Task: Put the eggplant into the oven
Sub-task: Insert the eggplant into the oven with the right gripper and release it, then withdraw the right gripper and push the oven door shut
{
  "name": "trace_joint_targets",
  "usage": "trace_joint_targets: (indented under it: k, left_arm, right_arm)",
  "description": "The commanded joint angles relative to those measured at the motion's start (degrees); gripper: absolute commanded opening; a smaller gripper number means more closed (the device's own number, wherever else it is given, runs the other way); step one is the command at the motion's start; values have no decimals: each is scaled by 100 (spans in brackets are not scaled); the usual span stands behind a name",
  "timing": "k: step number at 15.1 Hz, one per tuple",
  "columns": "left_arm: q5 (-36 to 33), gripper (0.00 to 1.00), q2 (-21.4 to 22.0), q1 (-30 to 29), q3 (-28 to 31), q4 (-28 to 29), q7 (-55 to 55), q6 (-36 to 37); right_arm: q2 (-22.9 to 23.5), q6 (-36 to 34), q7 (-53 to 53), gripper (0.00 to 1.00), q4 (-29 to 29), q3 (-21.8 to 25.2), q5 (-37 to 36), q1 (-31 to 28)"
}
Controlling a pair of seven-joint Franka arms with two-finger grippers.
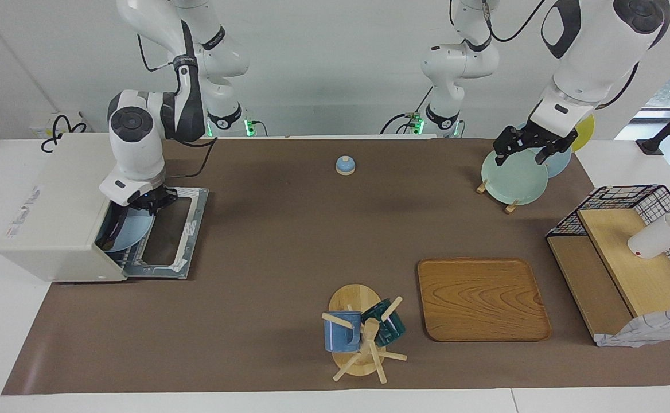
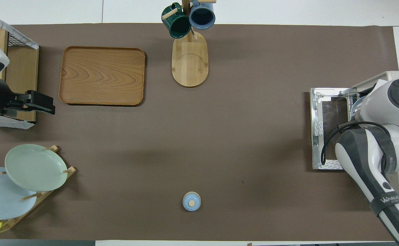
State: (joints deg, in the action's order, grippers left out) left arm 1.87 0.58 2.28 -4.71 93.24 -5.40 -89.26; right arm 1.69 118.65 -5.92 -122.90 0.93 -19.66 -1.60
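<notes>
One plate (image 1: 131, 234) carrying the eggplant (image 1: 112, 228), gripped by the right gripper (image 1: 150, 202), sits half inside the oven (image 1: 59, 212) at the frame's left edge, so release comes next, while the left gripper (image 1: 527, 148) waits, fingers spread, over the upper-right plate rack.

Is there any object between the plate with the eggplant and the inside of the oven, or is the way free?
Nothing visible blocks it. The off-white toaster oven has its dark glass door folded down flat, and the right gripper holds the light blue plate partly inside the opening. The dark purple eggplant lies at the plate's inner edge. The left gripper waits over the plate rack.

A robotics lab: mock kitchen props, oven (image 1: 59, 212), mug rack (image 1: 358, 338), on a brown-matted table (image 1: 289, 241), bare white walls.
</notes>
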Motion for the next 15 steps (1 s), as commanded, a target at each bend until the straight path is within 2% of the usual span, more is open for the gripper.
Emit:
trace_joint_targets:
  k: [1,3,4,5,6,8,9,11,15]
  left_arm:
    - [-20,100,127,-61,-48,89,57,23]
    - [-20,100,127,-61,-48,89,57,14]
    - [-20,100,136,-61,-48,89,57,23]
    - [-20,100,136,-61,-39,89,57,23]
    - [-20,100,136,-61,-39,89,57,23]
    - [-20,100,136,-61,-39,89,57,23]
    - [-20,100,136,-61,-39,89,57,32]
    - [-20,100,136,-61,-39,89,57,32]
    - [-20,100,136,-61,-48,89,57,32]
  right_arm:
    - [-124,-191,-93,68,55,-119,137,-7]
    - [-55,-946,-129,70,720,-181,514,124]
    - [-2,-1054,-94,69,889,-181,690,247]
    - [24,-942,-15,60,873,-181,848,335]
    - [25,-549,151,45,717,-181,1041,353]
    - [138,374,476,7,199,-207,1175,397]
    - [182,700,660,0,-21,-208,1184,632]
    - [358,808,1379,0,-50,-199,1175,1020]
    - [894,1108,1629,0,-58,-181,1088,951]
